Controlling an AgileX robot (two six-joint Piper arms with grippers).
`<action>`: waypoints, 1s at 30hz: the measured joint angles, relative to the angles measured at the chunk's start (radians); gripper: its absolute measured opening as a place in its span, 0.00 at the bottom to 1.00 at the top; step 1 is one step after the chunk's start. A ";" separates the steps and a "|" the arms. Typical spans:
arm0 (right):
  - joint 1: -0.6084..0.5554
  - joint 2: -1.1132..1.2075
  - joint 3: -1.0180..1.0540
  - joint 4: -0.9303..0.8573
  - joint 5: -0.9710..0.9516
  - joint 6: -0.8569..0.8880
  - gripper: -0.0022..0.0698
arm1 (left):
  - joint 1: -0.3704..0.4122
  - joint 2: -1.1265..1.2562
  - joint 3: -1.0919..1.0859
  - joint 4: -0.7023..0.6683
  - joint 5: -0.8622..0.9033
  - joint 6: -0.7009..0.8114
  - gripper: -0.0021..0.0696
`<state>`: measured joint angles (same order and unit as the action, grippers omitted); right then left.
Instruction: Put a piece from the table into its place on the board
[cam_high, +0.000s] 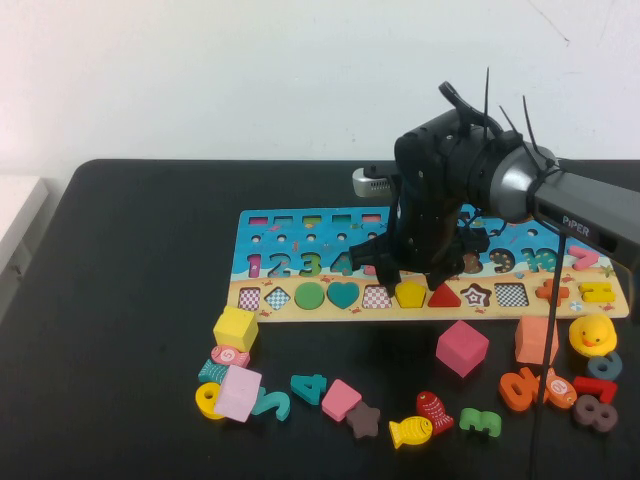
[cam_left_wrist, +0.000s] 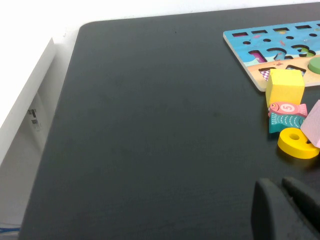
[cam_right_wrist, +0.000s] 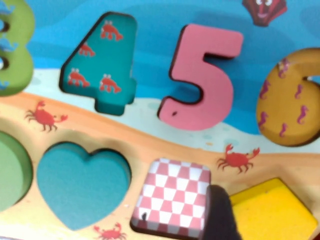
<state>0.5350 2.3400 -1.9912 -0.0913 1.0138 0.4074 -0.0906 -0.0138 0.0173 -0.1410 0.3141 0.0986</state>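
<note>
Hovering over the board, the PIPER-marked right end effector, spread, above the piece; left end effector together.

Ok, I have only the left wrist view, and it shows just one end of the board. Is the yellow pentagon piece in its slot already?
Observer: Yes. In the high view the piece sits in the tan strip of the board, between a checkered block and a red triangle.
Operator: And where is the right pincer?
Observer: The right pincer hangs just over that piece.
Operator: And my left pincer?
Observer: The left pincer is shut, low over the bare table; the high view does not show it.
</note>
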 joint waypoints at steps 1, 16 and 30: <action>0.000 0.000 0.000 0.000 -0.002 0.000 0.66 | 0.000 0.000 0.000 0.000 0.000 0.000 0.03; 0.049 -0.211 0.040 -0.036 -0.042 -0.094 0.06 | 0.000 0.000 0.000 0.000 0.000 0.000 0.03; 0.202 -0.893 0.701 -0.070 -0.421 -0.213 0.06 | 0.000 0.000 0.000 0.000 0.000 -0.002 0.03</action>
<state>0.7370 1.4475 -1.2898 -0.1612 0.5929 0.1944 -0.0906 -0.0138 0.0173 -0.1410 0.3141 0.0966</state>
